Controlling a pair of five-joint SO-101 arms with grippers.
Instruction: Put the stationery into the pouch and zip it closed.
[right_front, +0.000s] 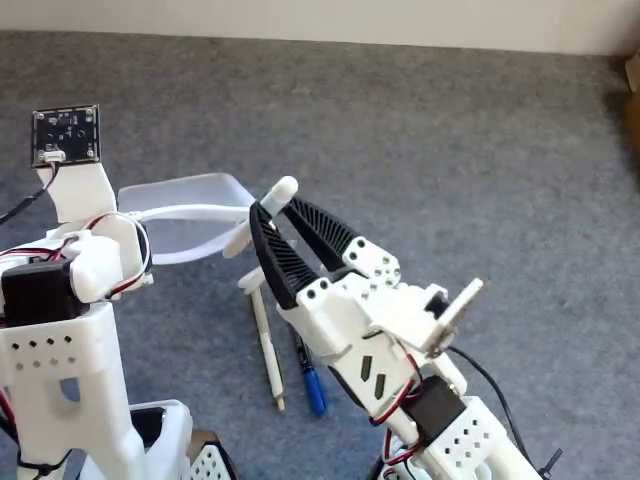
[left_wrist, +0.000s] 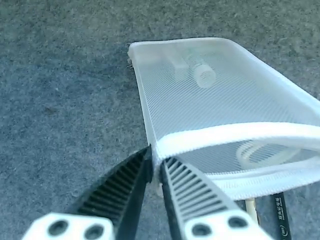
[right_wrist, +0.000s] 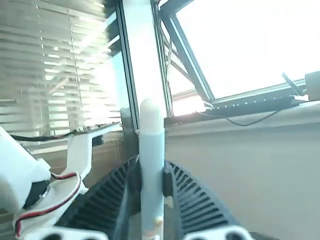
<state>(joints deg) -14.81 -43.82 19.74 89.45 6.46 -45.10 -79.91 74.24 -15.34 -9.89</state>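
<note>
A translucent white mesh pouch (right_front: 195, 230) (left_wrist: 215, 100) hangs with its zip mouth open, and my left gripper (left_wrist: 156, 162) is shut on the corner of its rim. A white cylindrical item (left_wrist: 202, 75) lies inside it. My right gripper (right_front: 275, 212) (right_wrist: 151, 172) is raised beside the pouch's mouth, shut on a white marker (right_front: 283, 190) (right_wrist: 151, 135) that sticks out past the fingertips. On the grey carpet below lie a white pen (right_front: 266, 345) and a dark pen with a blue cap (right_front: 310, 378).
The left arm's body (right_front: 60, 330) stands at the near left and the right arm's base (right_front: 450, 430) at the near right. Grey carpet (right_front: 480, 150) stretches to the back and right. A window and blinds show behind the marker in the right wrist view.
</note>
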